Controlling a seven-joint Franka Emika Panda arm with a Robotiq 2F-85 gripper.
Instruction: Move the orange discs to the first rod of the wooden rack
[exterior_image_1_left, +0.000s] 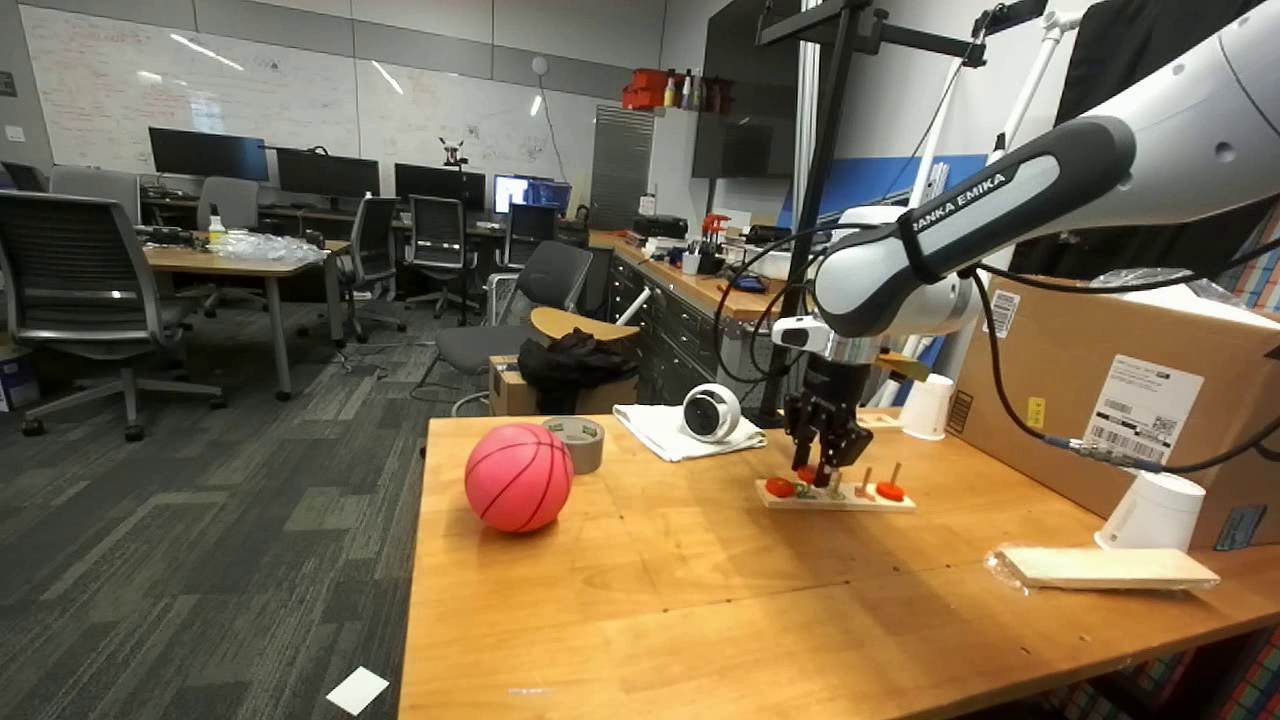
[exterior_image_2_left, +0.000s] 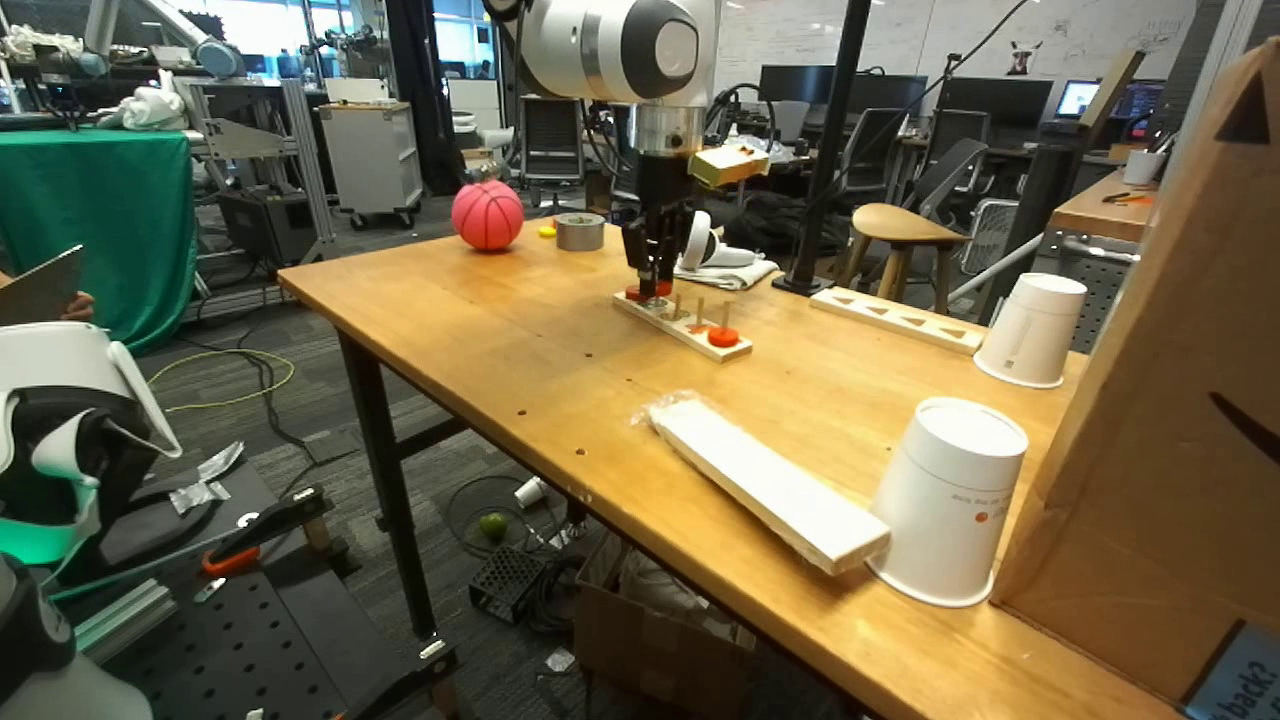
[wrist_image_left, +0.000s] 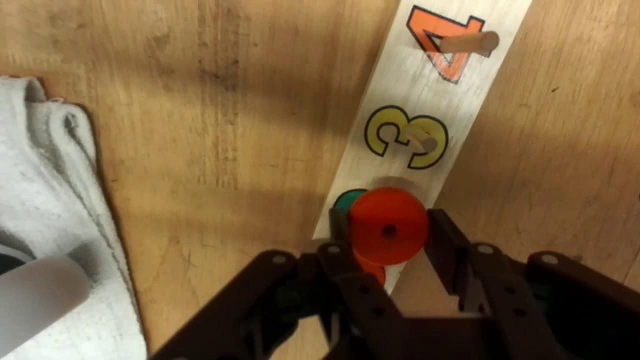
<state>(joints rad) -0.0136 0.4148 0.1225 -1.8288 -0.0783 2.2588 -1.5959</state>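
Observation:
The wooden rack (wrist_image_left: 415, 90), a pale strip with pegs and painted numerals, lies on the table in all views. My gripper (wrist_image_left: 389, 220) is shut on an orange disc (wrist_image_left: 395, 207), one finger pad at each side. That disc is over the green numeral, and its centre hole looks dark; whether a peg stands under it I cannot tell. Another orange disc (wrist_image_left: 374, 272) shows partly beneath it, towards the rack's end, and appears at that end in an exterior view (exterior_image_1_left: 779, 487). A third disc (exterior_image_2_left: 723, 337) sits around the peg at the opposite end.
White cloth (wrist_image_left: 60, 210) with a white round device (exterior_image_1_left: 712, 412) lies beside the rack. A pink ball (exterior_image_1_left: 519, 477) and tape roll (exterior_image_1_left: 582, 443) are further along. Two white cups (exterior_image_2_left: 948, 500), a wrapped plank (exterior_image_2_left: 770, 485) and a cardboard box (exterior_image_1_left: 1120, 400) occupy the opposite side.

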